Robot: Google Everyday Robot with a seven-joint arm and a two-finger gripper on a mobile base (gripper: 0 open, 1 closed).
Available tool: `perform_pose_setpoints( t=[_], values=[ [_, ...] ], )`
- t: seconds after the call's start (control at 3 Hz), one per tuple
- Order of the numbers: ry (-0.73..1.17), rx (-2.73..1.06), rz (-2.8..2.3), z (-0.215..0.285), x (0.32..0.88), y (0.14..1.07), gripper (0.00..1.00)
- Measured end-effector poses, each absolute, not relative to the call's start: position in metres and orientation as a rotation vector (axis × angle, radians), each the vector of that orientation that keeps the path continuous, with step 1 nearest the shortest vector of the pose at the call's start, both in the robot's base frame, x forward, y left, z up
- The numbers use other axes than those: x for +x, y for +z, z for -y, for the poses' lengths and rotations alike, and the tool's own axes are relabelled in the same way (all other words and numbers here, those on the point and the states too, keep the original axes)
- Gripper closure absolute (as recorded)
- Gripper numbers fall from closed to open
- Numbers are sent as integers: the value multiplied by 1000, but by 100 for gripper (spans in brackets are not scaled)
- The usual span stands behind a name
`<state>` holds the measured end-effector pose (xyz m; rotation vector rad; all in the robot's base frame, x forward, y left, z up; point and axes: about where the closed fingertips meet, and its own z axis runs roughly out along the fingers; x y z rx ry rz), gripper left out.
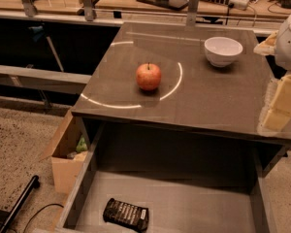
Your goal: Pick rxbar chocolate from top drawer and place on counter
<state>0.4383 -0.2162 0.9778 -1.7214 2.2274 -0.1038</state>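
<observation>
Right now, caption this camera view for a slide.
Open drawer holds snack bar; apple, bowl on counter; gripper at right edge.

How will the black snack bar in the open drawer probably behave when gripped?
The snack bar lies flat on the drawer floor, so it should not roll. Its shiny wrapper may be slippery. It looks small and thin, so probably light. The tool is at the right edge of the counter.
</observation>
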Motion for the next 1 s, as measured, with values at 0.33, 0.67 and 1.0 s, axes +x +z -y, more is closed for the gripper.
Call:
perform_pose_setpoints(
  t=[0.33, 0.67, 1.0],
  values=[
    [-104, -1721, -2227, 216, 438, 978, 0],
    [-85, -1715, -2214, 214, 434, 976, 0],
    [-1, -1677, -2109, 189, 401, 965, 0]
  ],
)
